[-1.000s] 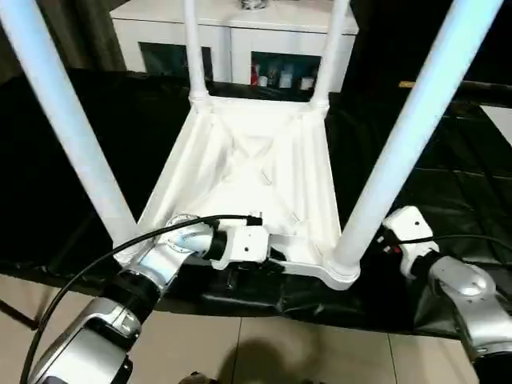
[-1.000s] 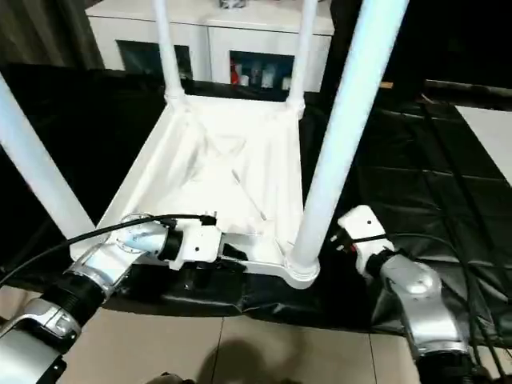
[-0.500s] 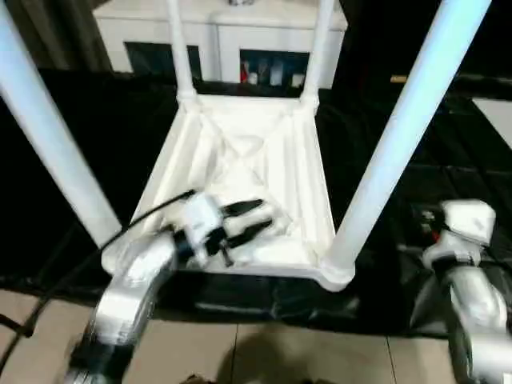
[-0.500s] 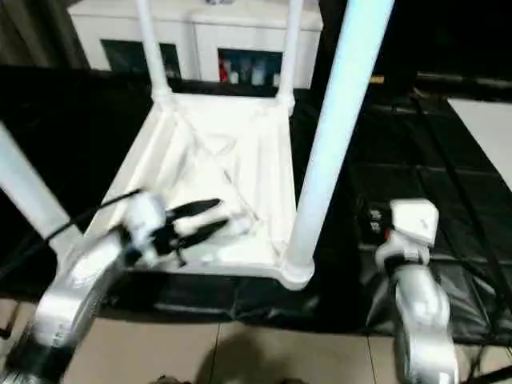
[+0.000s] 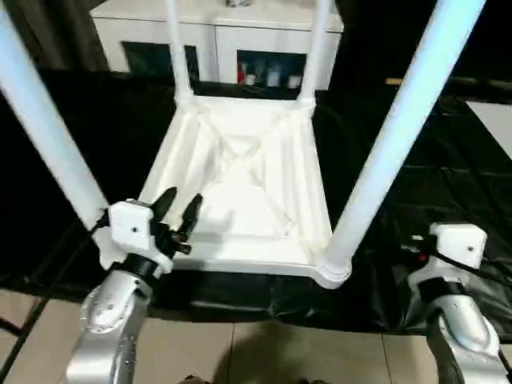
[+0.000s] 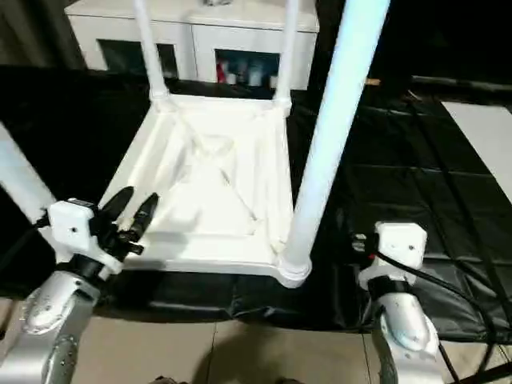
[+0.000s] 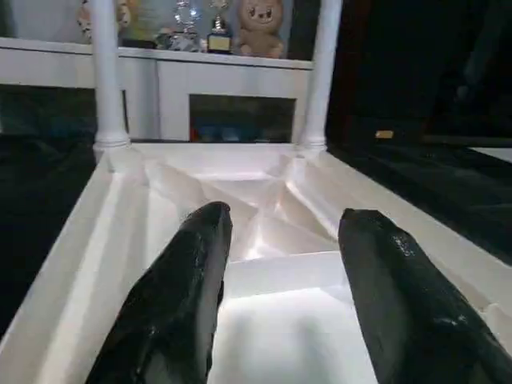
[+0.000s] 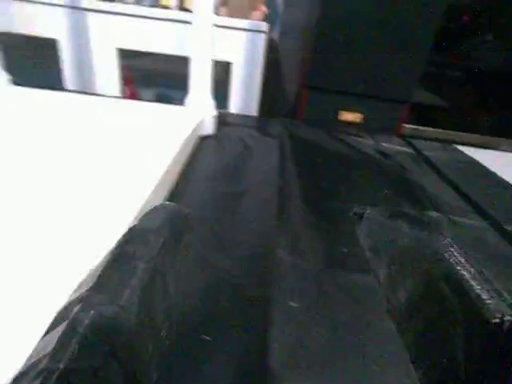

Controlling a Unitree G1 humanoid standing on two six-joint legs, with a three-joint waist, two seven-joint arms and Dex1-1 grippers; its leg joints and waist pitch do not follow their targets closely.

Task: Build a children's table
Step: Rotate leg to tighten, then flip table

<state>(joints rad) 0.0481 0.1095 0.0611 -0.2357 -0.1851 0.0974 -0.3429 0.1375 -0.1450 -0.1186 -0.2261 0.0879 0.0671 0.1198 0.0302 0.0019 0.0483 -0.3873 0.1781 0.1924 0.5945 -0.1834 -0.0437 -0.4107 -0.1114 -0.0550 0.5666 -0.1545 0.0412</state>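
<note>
While both silver forearms rise from the near edge, the left gripper [image 5: 178,210] hovers over the near rim of the children's table [image 5: 240,172], its two black fingers [image 7: 172,308] spread apart with nothing between them. Over the black cover to the right of the tabletop, the right gripper [image 8: 280,296] also stands wide and empty. Resting upside down on the black-covered work table [image 5: 448,168], the tabletop shows its ribbed underside, and four white legs [image 5: 392,148] stand up from its corner sockets. Beyond it stands a white cabinet [image 5: 216,32] with glass doors.
</note>
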